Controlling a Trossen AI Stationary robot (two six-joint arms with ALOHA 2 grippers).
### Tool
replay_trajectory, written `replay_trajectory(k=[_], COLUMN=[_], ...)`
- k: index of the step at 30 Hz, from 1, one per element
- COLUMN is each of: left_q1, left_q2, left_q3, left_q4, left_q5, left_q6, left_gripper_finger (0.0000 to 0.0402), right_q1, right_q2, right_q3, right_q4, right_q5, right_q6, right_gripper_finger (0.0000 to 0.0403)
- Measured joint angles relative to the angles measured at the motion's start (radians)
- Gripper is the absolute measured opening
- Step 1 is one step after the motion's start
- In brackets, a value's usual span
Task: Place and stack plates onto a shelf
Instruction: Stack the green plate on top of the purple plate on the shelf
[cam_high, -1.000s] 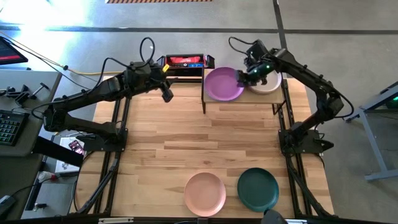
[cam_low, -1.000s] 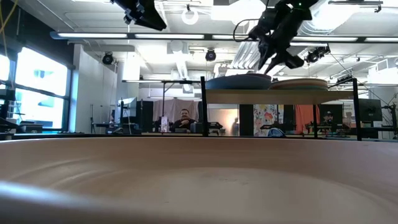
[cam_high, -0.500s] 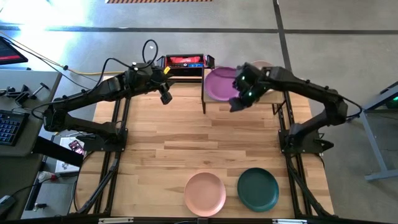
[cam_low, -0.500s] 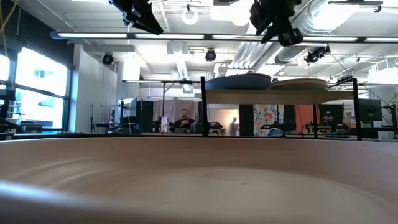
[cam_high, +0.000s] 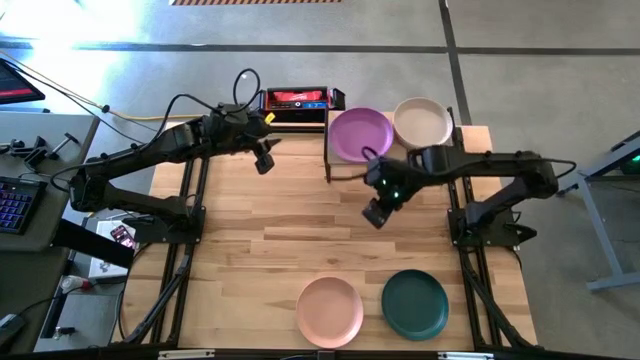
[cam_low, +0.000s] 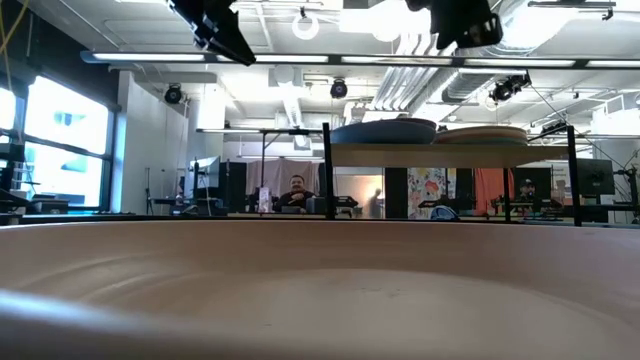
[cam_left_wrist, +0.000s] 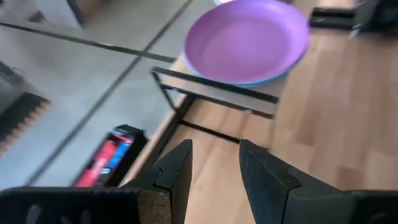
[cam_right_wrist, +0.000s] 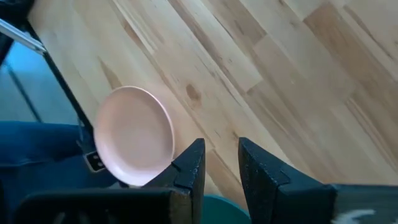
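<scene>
The shelf (cam_high: 392, 158) stands at the table's far edge. On it a purple plate (cam_high: 361, 133) rests on a blue one (cam_left_wrist: 264, 79), with a beige plate (cam_high: 421, 121) beside them. A peach plate (cam_high: 329, 311) and a dark teal plate (cam_high: 414, 303) lie flat near the table's front edge. My right gripper (cam_high: 375, 213) hangs open over the table's middle, pointing down toward the peach plate (cam_right_wrist: 134, 137). My left gripper (cam_high: 264, 160) hovers open to the left of the shelf, facing the purple plate (cam_left_wrist: 249, 40). Neither holds anything.
A red-and-black box (cam_high: 296, 100) sits at the far edge, left of the shelf. In the low view the peach plate's rim (cam_low: 320, 290) fills the foreground, and a person sits far off in the room. Bare wood lies between the shelf and the near plates.
My right gripper has swung away from the plates on the shelf toward the table's middle and near edge, rolling as it went. The beige plate now shows whole on the shelf. The plates have not moved.
</scene>
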Motion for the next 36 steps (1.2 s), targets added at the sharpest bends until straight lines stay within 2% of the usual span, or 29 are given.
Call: replay_trajectory(k=[8, 14, 20, 28, 36], left_q1=[-0.001, -0.013, -0.058, -0.131, -0.209], left_q2=[0.0, 0.0, 0.0, 0.001, 0.004], left_q3=[0.0, 0.0, 0.0, 0.0, 0.0], left_q4=[-0.015, -0.018, -0.048, -0.184, -0.243], left_q5=[0.156, 0.237, 0.239, 0.23, 0.227], left_q6=[-0.211, -0.38, -0.418, -0.601, -0.691], left_gripper_finger=[0.0122, 0.0122, 0.0122, 0.0122, 0.0122], right_q1=[0.113, 0.175, 0.249, 0.332, 0.386], right_q2=[0.026, 0.058, 0.094, 0.16, 0.232], right_q3=[0.0, 0.0, 0.0, -0.001, -0.001], right_q4=[-0.012, -0.026, -0.083, -0.11, -0.11], right_q5=[0.12, 0.138, 0.138, 0.134, 0.09], right_q6=[-0.005, -0.074, -0.111, -0.162, -0.201], right_gripper_finger=[0.0076, 0.0076, 0.0076, 0.0076, 0.0076])
